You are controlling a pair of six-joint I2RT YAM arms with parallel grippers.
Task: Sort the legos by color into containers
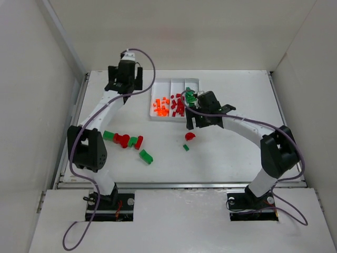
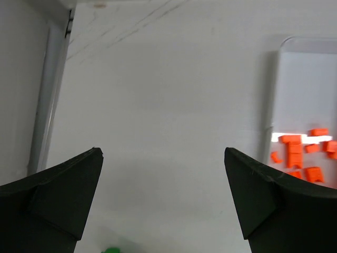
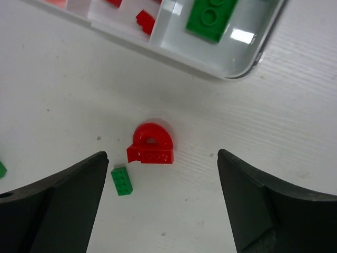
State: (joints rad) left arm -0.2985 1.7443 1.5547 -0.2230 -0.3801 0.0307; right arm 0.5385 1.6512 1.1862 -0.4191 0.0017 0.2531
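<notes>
At the left of the white table (image 1: 237, 153), the left gripper (image 2: 162, 151) hangs over bare tabletop beside the tray's left edge. Its jaws stand wide apart with nothing between them.

Near that arm's elbow lies a loose cluster of small plastic bricks. It holds a green brick (image 1: 108, 135), a red brick (image 1: 122, 140), a green-and-red pair (image 1: 136, 141) and, nearest, another green brick (image 1: 146, 156).

Toward the far middle sits the white square shallow plastic tray (image 1: 174, 80), split by thin dividers into three long compartments. The left compartment (image 1: 158, 89) holds a heap of orange bricks (image 1: 160, 107). The middle compartment (image 1: 176, 87) holds several red bricks (image 1: 179, 105). The right compartment (image 3: 231, 58) holds green pieces, among them a flat green studded plate (image 3: 210, 15), though the right arm covers much of it from above.

Just near of the tray's right corner, the right gripper (image 1: 195, 125) points down at the table, its jaws spread apart and gripping nothing. In the right wrist view a red arch-shaped brick (image 3: 151, 143) lies on the table between the two fingers, clear of both. A small green two-stud-wide brick (image 3: 122, 181) lies just beside the arch, close to one finger. A sliver of another green piece (image 3: 1, 168) shows at the edge of that view.
</notes>
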